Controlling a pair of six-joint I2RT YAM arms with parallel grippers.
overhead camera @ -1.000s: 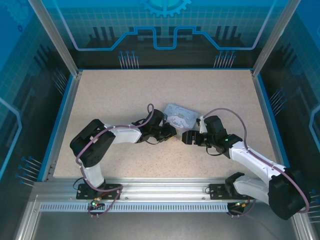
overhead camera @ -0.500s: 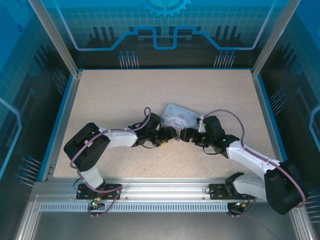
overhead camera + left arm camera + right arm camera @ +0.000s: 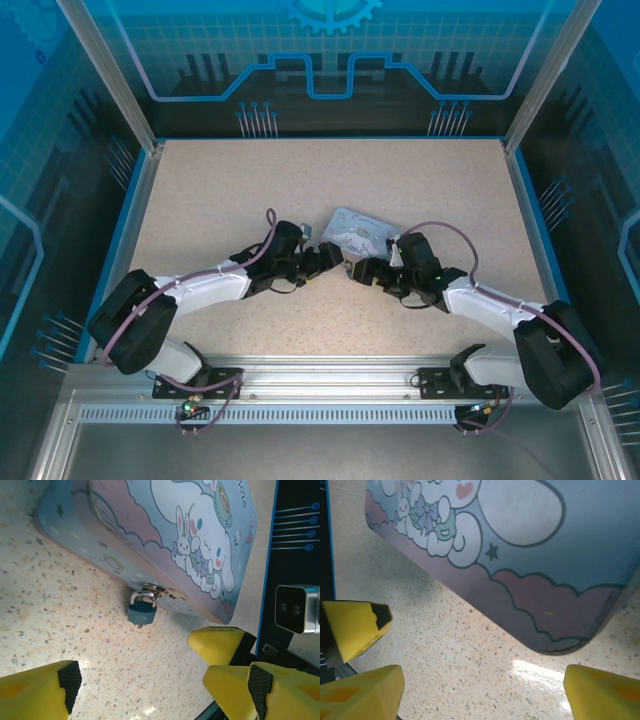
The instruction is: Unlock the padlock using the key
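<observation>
Reaching low: L end effector (image 3: 165, 685) apart nr padlock (image 3: 142, 611); R end effector (image 3: 485, 695) apart.

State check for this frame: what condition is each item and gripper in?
Padlock: shackle looks closed, hanging from the hasp.
Key: perhaps the stub under the padlock; too small to tell.
Cartoon tin box: lid shut, lying flat.
Left gripper: open, empty.
Right gripper: open, empty.

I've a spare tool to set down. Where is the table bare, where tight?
Bare: the table beyond the tin up to the back wall, and its left and right margins. Crowded: the tin's near edge, where the padlock hangs and the left gripper and right gripper sit.
</observation>
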